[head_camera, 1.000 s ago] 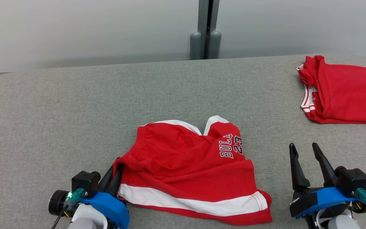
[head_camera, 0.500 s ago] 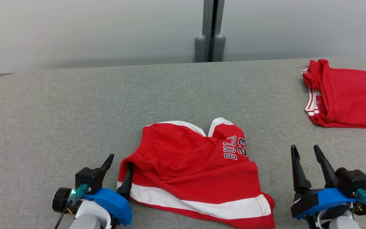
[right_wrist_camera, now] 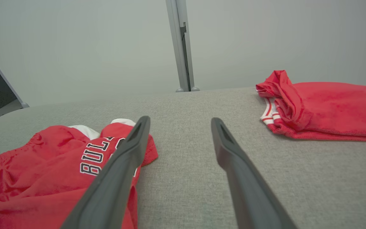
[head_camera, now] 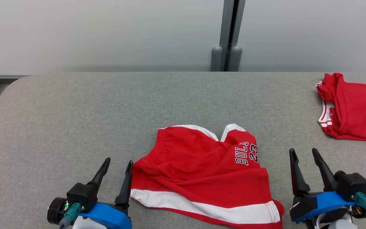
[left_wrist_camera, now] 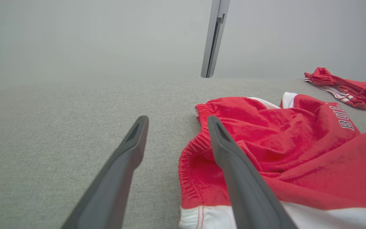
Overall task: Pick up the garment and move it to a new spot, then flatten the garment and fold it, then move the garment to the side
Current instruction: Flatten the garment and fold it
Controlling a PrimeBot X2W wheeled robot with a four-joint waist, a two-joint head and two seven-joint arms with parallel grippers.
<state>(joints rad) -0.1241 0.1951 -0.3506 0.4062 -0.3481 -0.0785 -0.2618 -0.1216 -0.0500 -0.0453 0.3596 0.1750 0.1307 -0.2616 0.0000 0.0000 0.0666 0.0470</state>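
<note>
The garment (head_camera: 202, 175) is a pair of red shorts with white trim and "BULLS 23" lettering, lying rumpled on the grey table (head_camera: 106, 105) near the front middle. My left gripper (head_camera: 118, 163) stands open just left of the waistband corner, its fingers bare and clear of the cloth. In the left wrist view the garment (left_wrist_camera: 281, 149) lies beside and behind the right finger (left_wrist_camera: 233, 165). My right gripper (head_camera: 303, 153) is open to the right of the shorts, holding nothing. The right wrist view shows the garment (right_wrist_camera: 43, 165) at lower left.
A second red garment (head_camera: 357, 108), folded with white-striped trim, lies at the table's right edge; it also shows as the folded garment (right_wrist_camera: 322, 108) in the right wrist view. A grey post (head_camera: 229, 35) rises behind the table against a pale wall.
My left gripper was shut on the waistband corner; it has opened, let the cloth go and drawn back to the left. The head camera has shifted, so the scene sits further right and lower.
</note>
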